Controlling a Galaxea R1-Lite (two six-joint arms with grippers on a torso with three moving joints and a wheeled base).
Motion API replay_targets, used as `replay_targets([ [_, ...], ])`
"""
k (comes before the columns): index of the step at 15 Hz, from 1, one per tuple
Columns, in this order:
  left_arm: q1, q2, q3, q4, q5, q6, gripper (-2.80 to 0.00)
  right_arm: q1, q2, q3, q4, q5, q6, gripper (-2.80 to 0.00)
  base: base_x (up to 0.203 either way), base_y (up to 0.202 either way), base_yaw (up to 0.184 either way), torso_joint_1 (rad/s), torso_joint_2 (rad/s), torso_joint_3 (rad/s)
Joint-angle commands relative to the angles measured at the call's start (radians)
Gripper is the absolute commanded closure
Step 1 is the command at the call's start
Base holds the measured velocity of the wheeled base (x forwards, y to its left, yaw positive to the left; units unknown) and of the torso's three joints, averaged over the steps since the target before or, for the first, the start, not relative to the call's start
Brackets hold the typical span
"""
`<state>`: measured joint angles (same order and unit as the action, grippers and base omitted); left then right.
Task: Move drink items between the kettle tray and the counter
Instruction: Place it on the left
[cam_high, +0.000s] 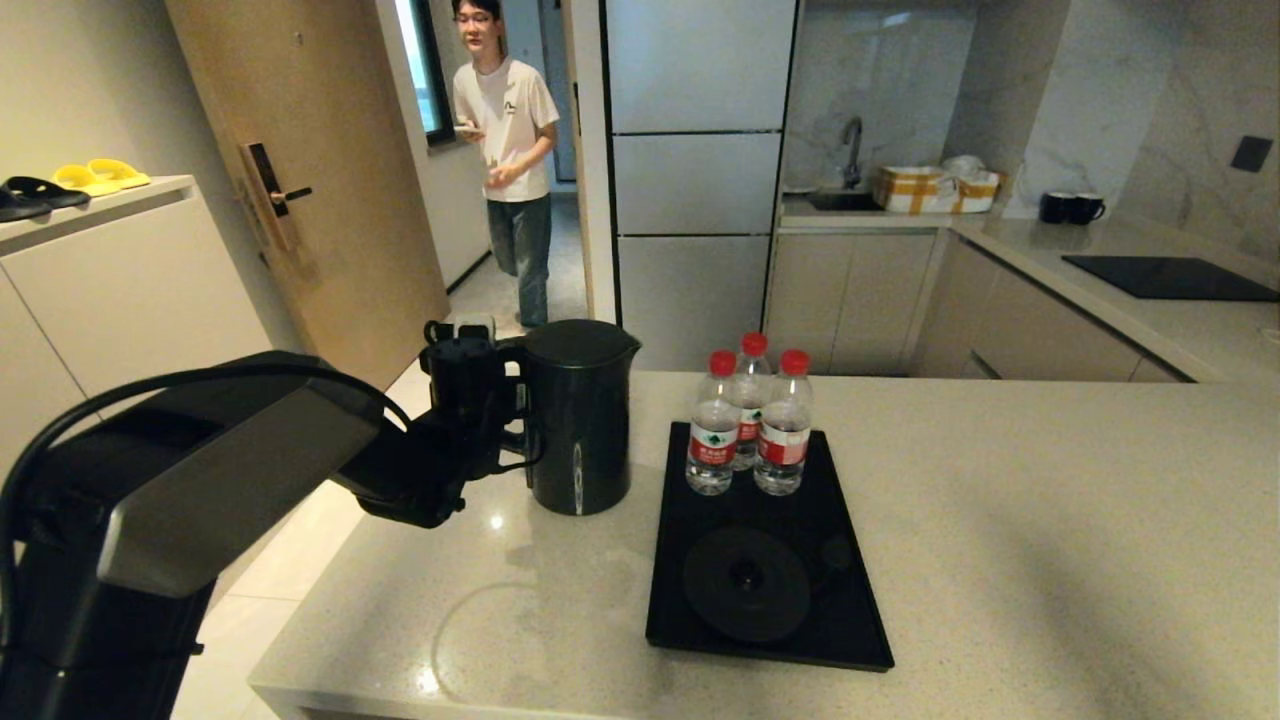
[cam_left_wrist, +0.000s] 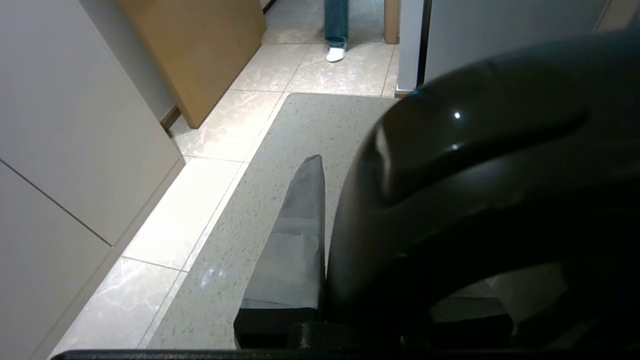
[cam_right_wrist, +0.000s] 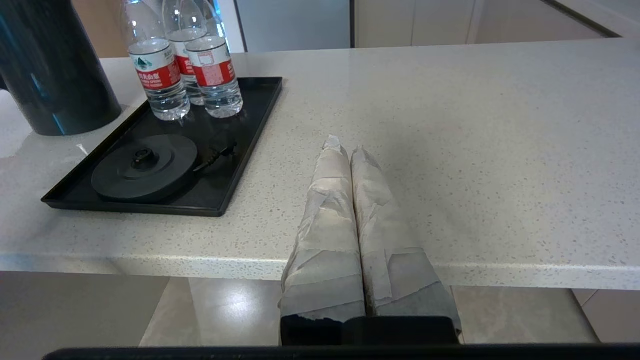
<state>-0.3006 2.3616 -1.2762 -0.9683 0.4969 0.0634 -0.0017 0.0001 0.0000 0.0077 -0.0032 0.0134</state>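
The tall glossy black electric kettle (cam_high: 578, 415) was held just above the beige speckled stone counter (cam_high: 1000, 520), left of the flat black tray (cam_high: 850, 600). The left hand (cam_high: 505, 410) pinched its handle; a firm, level grip would prevent swinging. The right hand (cam_right_wrist: 350, 155) waited, fingers pressed together.

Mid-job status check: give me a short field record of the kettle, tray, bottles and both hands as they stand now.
kettle: held upright just above the counter, left of the tray, off its base
kettle tray: on the counter, base disc bare
water bottles: three, upright at the tray's far end
left hand: at the kettle's loop handle; one finger shows outside it, grip closed on the handle
right hand: fingers together, parked near the counter's front edge, right of the tray
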Motion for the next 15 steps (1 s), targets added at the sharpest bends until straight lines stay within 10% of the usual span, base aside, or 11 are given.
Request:
replay_targets([
  [1, 0.003, 0.022, 0.033, -0.020, 0.006, 0.004, 0.00, 0.000, 0.001, 0.000, 0.000, 0.000, 0.000, 0.00, 0.000, 0.000, 0.000, 0.000, 0.00, 0.000],
  [15, 0.005, 0.000, 0.150, -0.081, 0.010, 0.004, 0.00, 0.000, 0.001, 0.000, 0.000, 0.000, 0.000, 0.00, 0.000, 0.000, 0.000, 0.000, 0.00, 0.000],
])
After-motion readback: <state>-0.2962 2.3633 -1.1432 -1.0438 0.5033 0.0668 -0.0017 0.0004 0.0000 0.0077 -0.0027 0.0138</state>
